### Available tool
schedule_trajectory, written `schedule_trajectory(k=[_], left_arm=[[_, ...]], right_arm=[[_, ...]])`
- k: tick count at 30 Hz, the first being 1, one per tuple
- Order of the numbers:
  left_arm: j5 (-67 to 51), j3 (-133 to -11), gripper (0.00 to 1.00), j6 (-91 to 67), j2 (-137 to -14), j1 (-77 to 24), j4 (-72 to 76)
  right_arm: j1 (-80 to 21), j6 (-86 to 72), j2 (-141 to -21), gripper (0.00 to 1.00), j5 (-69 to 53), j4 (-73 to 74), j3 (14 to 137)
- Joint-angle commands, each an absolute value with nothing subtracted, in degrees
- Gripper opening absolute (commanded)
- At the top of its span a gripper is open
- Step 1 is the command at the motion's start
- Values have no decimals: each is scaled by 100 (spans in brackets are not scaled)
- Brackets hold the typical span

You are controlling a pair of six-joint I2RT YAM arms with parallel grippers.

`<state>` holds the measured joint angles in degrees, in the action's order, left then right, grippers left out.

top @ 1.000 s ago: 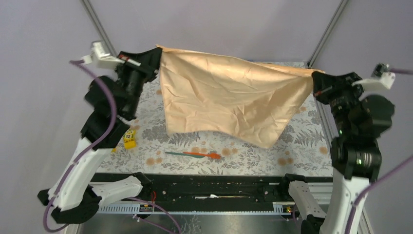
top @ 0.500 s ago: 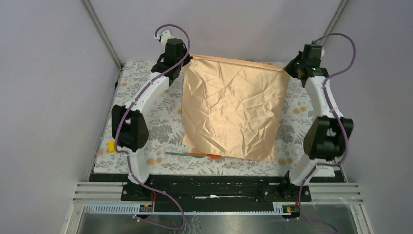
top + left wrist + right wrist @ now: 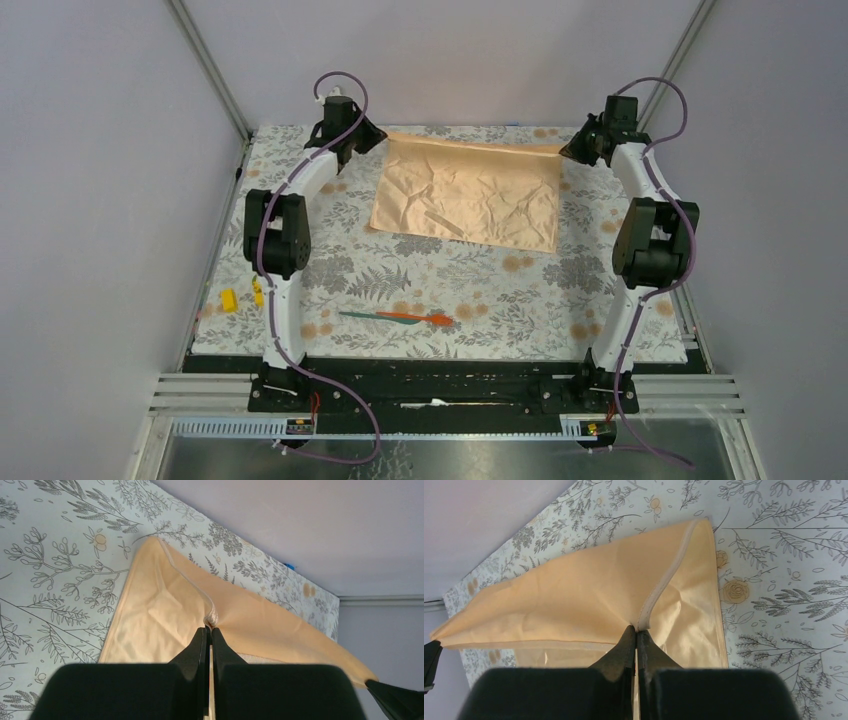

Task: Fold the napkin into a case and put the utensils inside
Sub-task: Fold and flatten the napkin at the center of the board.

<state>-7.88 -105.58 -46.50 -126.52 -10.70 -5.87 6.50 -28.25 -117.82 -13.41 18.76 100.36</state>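
The peach-orange napkin [image 3: 468, 198] hangs stretched at the far end of the table, its lower part lying on the tablecloth. My left gripper [image 3: 381, 138] is shut on its far left corner; the hem shows pinched at the tips of my left gripper [image 3: 210, 628] over the napkin [image 3: 150, 615]. On the far right corner my right gripper [image 3: 565, 150] is shut, and the wrist view shows the right gripper [image 3: 637, 629] pinching the napkin's [image 3: 574, 595] white hem. The utensils [image 3: 396, 317], one teal-green and one orange-red, lie together near the front edge, far from both grippers.
A grey floral-print tablecloth [image 3: 480, 280] covers the table. Two small yellow blocks [image 3: 229, 299] lie at its left edge near the left arm. Grey walls and metal posts close in the back and sides. A black rail [image 3: 440, 385] runs along the near edge.
Both arms have swung from high and near to far and low, carrying the napkin away. The napkin now rests partly on the tablecloth. Both grippers stay shut on its corners.
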Motion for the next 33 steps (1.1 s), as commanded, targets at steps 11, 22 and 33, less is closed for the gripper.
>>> schedule_trajectory(k=[11, 22, 33], left_arm=[[-1759, -8664, 0, -4574, -11536, -1067, -1313], [-1365, -8279, 0, -4013, -11494, -1055, -2235], [-831, -8582, 0, -3533, -11575, -1042, -2843]], right_arm=[[637, -2855, -10223, 0, -1938, 1646, 7505], [633, -2715, -9628, 0, -1764, 1527, 6442], [624, -2654, -9394, 0, -1750, 1512, 6054]])
